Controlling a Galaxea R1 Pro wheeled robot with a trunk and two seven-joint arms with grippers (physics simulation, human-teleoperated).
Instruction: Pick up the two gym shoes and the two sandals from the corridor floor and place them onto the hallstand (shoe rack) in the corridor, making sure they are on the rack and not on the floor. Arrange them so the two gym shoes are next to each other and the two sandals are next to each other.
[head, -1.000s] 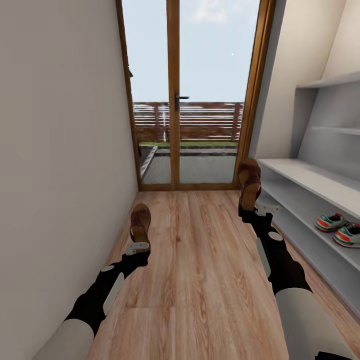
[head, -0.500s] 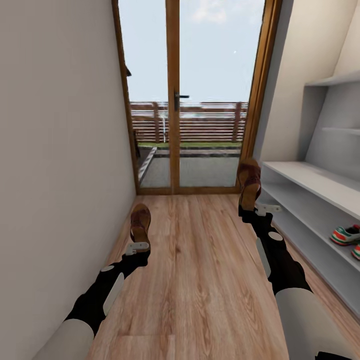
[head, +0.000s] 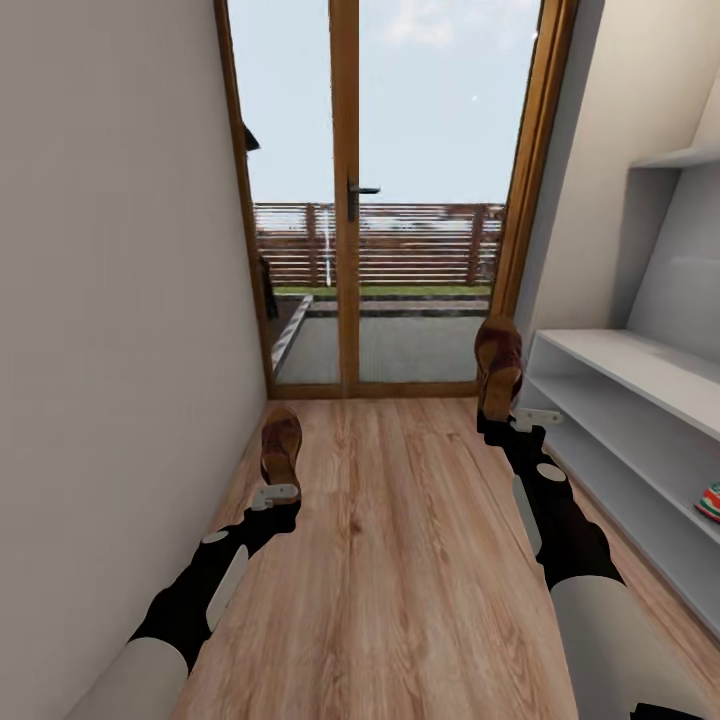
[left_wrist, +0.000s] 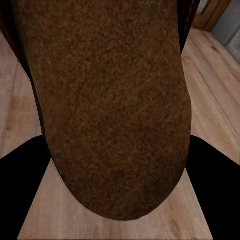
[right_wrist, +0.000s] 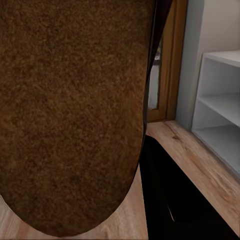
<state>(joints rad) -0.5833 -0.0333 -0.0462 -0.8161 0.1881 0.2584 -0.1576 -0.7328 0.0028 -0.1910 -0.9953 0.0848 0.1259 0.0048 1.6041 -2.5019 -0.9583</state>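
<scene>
The left gripper (head: 276, 492) clamps a sandal (head: 281, 446) that sticks out ahead of it, above the floor (head: 400, 560). The right gripper (head: 512, 420) grips the other sandal (head: 498, 364), with the rack (head: 640, 400) to its right, one gym shoe (head: 710, 500) on a low shelf.

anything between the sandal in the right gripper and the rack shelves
Nothing visible does. The right gripper holds its sandal upright just off the far end of the hallstand, and the open shelves beside it are bare, with one gym shoe farther along the lower shelf.
</scene>
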